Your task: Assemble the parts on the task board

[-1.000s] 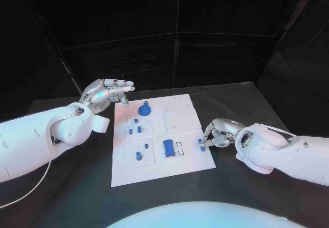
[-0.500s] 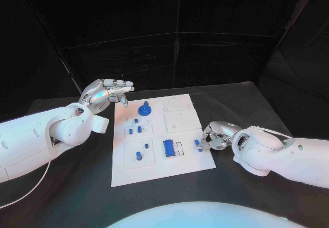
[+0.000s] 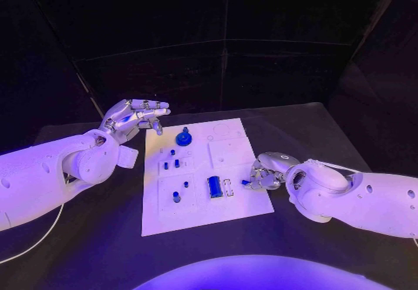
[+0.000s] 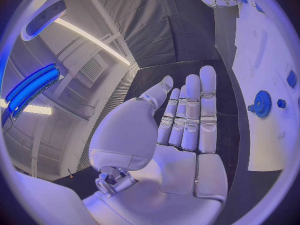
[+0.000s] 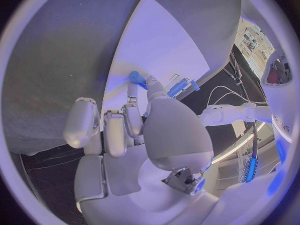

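Your right hand (image 3: 266, 174) is pinching a small blue part (image 3: 246, 182) between its fingertips. It holds the part just above the board (image 3: 209, 211), near the board's edge on that hand's side. I think you hold it there because you are about to push it into a slot. The long blue block (image 3: 213, 186) and the white slot (image 3: 228, 188) next to it are just past the fingertips, so that may be where the part goes. I can't be sure.

Your left hand (image 3: 135, 118) is flat, fingers together, with nothing in it. It hangs in the air just off the far corner of the board, well away from the right hand. It looks like it is waiting out of the way. The blue gear (image 3: 183, 138) stands on the board just beside it.

The right wrist view shows the part (image 5: 135, 78) sticking out past the fingertips, close over the board (image 5: 169, 40). The head view can't show that so well.

The left wrist view shows the left hand (image 4: 181, 135) with its fingers straight and side by side, and the gear (image 4: 262, 104) off to the side on the board (image 4: 262, 140).
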Controlling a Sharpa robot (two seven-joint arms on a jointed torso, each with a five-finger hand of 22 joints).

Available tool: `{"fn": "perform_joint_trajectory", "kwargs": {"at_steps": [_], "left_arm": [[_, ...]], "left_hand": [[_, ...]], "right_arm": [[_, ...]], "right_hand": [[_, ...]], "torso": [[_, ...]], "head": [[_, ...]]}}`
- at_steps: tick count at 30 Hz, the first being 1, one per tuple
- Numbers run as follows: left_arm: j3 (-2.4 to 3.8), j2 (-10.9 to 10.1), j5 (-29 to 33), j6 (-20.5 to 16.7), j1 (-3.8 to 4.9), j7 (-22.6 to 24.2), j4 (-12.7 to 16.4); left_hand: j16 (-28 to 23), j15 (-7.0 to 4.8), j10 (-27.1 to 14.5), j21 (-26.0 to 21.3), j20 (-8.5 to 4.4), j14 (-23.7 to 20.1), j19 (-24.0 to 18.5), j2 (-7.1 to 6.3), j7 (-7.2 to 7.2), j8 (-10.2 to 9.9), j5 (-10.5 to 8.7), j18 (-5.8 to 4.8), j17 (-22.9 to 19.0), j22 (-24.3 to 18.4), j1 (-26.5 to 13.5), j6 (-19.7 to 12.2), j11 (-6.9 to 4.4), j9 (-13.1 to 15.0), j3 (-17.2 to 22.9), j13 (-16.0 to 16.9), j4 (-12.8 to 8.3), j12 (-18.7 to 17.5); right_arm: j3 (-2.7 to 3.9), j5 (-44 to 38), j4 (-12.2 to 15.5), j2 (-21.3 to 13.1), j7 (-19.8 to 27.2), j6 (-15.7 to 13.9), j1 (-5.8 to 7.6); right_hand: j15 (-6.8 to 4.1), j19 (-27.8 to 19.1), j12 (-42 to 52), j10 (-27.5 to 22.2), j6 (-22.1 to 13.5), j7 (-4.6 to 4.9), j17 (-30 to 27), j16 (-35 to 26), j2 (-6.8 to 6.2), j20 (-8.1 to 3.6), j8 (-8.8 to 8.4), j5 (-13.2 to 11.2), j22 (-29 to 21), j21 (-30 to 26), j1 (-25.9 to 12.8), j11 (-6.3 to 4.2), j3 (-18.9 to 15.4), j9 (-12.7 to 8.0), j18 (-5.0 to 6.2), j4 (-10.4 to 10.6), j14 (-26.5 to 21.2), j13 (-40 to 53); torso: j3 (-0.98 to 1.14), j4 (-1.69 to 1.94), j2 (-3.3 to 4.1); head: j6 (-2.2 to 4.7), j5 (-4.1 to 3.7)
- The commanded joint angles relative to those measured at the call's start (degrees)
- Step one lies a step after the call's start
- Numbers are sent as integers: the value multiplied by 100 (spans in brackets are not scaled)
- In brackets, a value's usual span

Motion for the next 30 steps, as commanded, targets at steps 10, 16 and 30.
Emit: {"fn": "perform_joint_trajectory", "kwargs": {"at_steps": [10,16,30], "left_arm": [[1,-21,5,75,9,37,23],[1,-31,5,71,9,36,22],[1,-21,5,69,8,40,12]], "left_hand": [[33,-1,-36,-34,-12,-52,38,-20,-22,28,25,85,-8,-10,-21,-22,15,-2,-35,8,14,34],[33,-1,-36,-34,-12,-52,38,-20,-22,28,25,85,-8,-10,-21,-22,15,-2,-35,8,14,34],[33,-1,-36,-34,-12,-52,38,-20,-22,28,25,85,-8,-10,-21,-22,15,-2,-35,8,14,34]], "right_arm": [[-59,-850,-51,90,-661,858,-92],[-59,-1059,-36,106,-790,1059,-96],[-57,-590,62,58,-775,644,-98]], "right_hand": [[-29,-51,-152,-73,-59,10,248,-119,-31,-27,-61,-9,-117,-105,257,-20,14,-32,14,-223,342,-8],[-39,-60,-208,-113,-47,7,222,-149,75,-32,-85,-207,-150,-141,653,-29,237,-38,20,-492,337,-42],[-87,51,-150,-23,165,-47,416,-30,219,-81,-155,-311,49,-21,551,-109,1966,-72,-20,-944,388,31]], "torso": [[-3,11,4],[-2,0,1],[0,5,-10]], "head": [[-32,7],[-42,24],[-50,7]]}}
